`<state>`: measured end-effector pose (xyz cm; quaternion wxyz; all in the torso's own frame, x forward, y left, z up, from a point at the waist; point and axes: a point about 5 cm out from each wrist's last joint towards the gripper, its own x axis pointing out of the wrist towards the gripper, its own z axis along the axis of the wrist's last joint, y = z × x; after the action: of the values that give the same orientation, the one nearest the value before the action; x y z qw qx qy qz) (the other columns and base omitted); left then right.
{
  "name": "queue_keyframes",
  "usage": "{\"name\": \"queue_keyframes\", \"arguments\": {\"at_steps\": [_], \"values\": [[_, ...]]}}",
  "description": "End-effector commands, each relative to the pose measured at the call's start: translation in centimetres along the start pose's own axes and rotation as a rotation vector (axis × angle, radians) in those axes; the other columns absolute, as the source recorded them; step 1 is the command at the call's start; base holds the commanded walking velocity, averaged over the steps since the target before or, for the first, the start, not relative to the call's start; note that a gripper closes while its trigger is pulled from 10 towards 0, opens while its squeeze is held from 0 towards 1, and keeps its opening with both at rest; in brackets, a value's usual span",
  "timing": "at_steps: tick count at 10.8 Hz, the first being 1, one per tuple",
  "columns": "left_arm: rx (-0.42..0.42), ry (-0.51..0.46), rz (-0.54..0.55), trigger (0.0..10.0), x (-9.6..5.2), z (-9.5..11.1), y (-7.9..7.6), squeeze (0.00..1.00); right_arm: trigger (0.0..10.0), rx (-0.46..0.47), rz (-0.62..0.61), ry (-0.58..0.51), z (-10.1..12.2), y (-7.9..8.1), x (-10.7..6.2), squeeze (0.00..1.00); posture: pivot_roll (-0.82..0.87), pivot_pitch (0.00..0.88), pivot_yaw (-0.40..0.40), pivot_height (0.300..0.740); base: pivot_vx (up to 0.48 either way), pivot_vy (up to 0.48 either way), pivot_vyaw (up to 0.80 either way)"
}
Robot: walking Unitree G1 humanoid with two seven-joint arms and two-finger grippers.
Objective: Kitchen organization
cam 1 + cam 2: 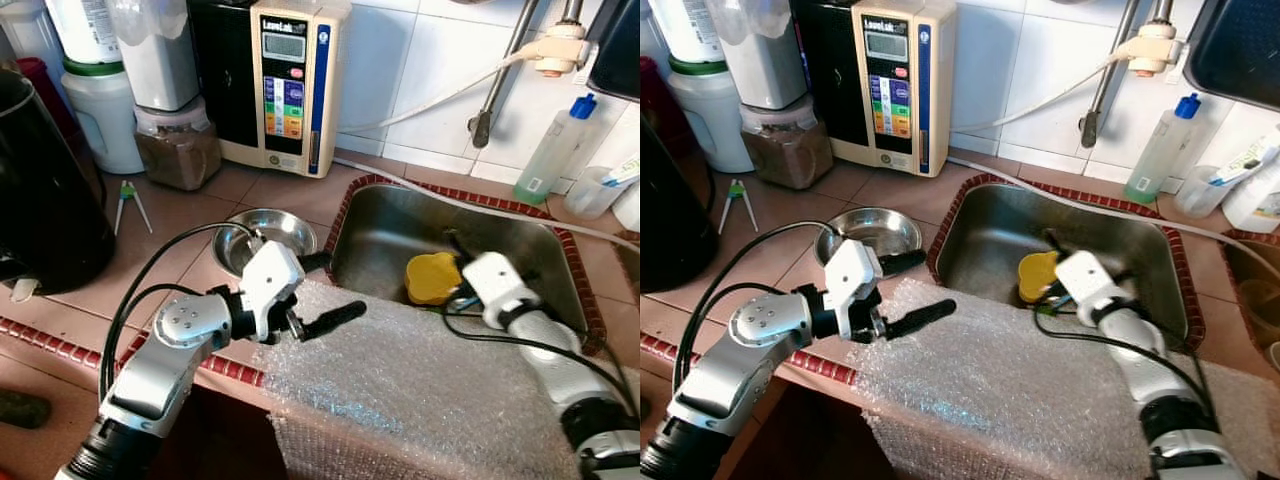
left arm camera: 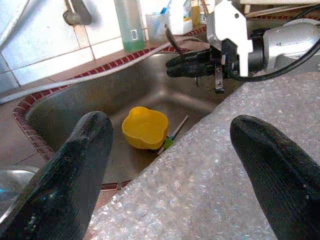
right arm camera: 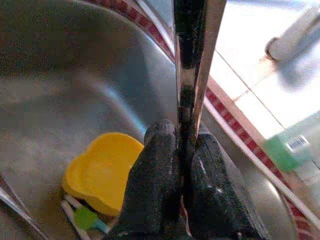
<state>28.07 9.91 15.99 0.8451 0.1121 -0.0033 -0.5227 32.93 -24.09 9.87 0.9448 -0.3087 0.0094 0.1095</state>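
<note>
Fingers [image 3: 160,185] of the right gripper [image 3: 180,150] are pressed together on a thin shiny metal utensil [image 3: 192,60]; I cannot tell what kind of utensil it is. Its long axis runs straight on from the fingers, and its free end points away from the wrist, toward the far wall of the sink [image 1: 380,235] at about 11 o'clock in the head views. The right gripper hangs over the sink, just at 3 o'clock of a yellow flower-shaped bowl [image 1: 432,278], which lies on the sink bottom. Beside this bowl lies a thin stick with a green part [image 2: 172,137].

The left gripper [image 1: 318,292] is held above the front edge of the table [image 1: 190,215], with its two black fingers spread wide apart and nothing between them. They point to 3 o'clock, over a sheet of bubble wrap [image 1: 420,390] which covers the near edge of the sink and the table front.

At 9 o'clock of the sink a small steel bowl [image 1: 285,228] stands on the tiles. At 12 o'clock of the bowl, against the wall, stands a beige water machine [image 1: 290,80]. A green bottle with a blue cap [image 1: 555,150] stands at 2 o'clock of the sink.
</note>
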Motion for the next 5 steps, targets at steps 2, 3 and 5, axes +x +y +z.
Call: {"name": "queue_keyframes", "arguments": {"at_steps": [2, 3, 5], "values": [[0.023, 0.004, -0.021, 10.0, 0.5, 0.2, -0.2, 1.0, 10.0, -0.052, -0.07, -0.029, 0.7, -1.9, 0.2, 1.0, 0.17, 0.0, -0.028, 0.74, 0.0, 0.0, 0.0], [0.025, 0.005, -0.021, 10.0, 0.5, 0.2, -0.2, 1.0, 10.0, -0.073, -0.091, -0.033, 0.9, -2.3, 0.4, 1.0, 0.17, 0.0, -0.027, 0.74, 0.0, 0.0, 0.0], [0.03, 0.009, -0.018, 10.0, 0.5, 0.2, -0.2, 1.0, 10.0, -0.092, -0.114, -0.047, 1.5, -2.7, 0.9, 1.0, 0.17, 0.0, -0.024, 0.74, 0.0, 0.0, 0.0]]}}
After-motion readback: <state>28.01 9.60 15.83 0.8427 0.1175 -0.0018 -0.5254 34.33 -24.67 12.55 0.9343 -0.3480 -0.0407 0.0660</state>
